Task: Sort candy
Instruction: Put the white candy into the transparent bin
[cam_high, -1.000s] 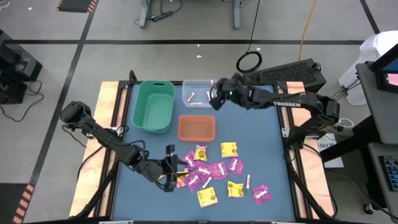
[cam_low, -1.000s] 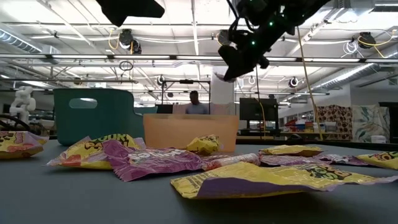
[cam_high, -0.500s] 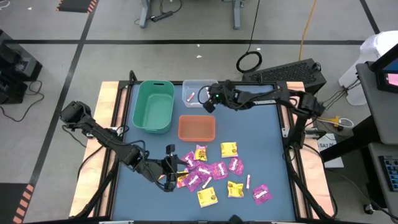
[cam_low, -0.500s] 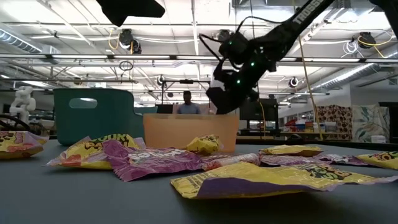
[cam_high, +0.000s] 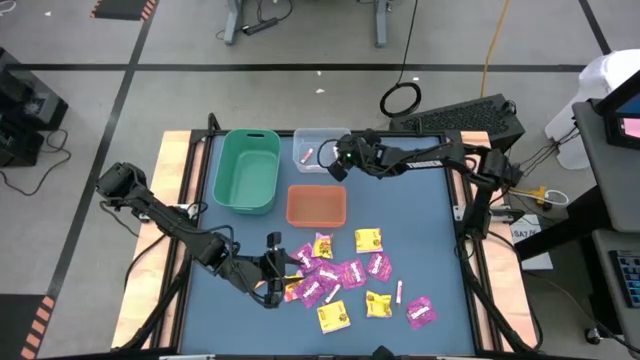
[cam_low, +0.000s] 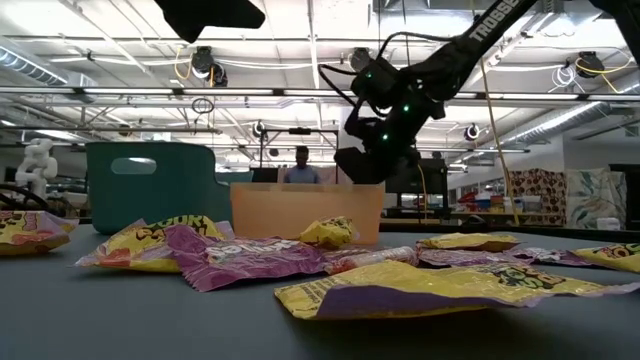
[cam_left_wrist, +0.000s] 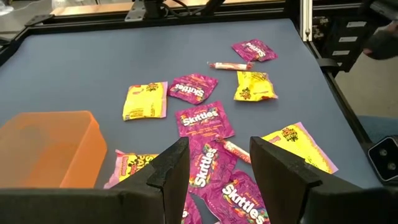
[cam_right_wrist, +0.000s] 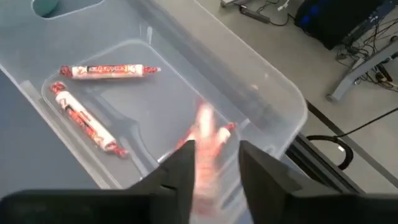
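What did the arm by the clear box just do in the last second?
The right end effector moved from the clear box's edge out over it and came lower, then opened; a stick is dropping in beside three others. The left end effector and the candy pile stayed put.

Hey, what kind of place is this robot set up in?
Probably a robotics lab or workshop in a large industrial hall: exposed ceiling trusses and strip lights in the low view, a taped concrete floor with trailing cables, and a person at a desk beyond the blue-topped table.
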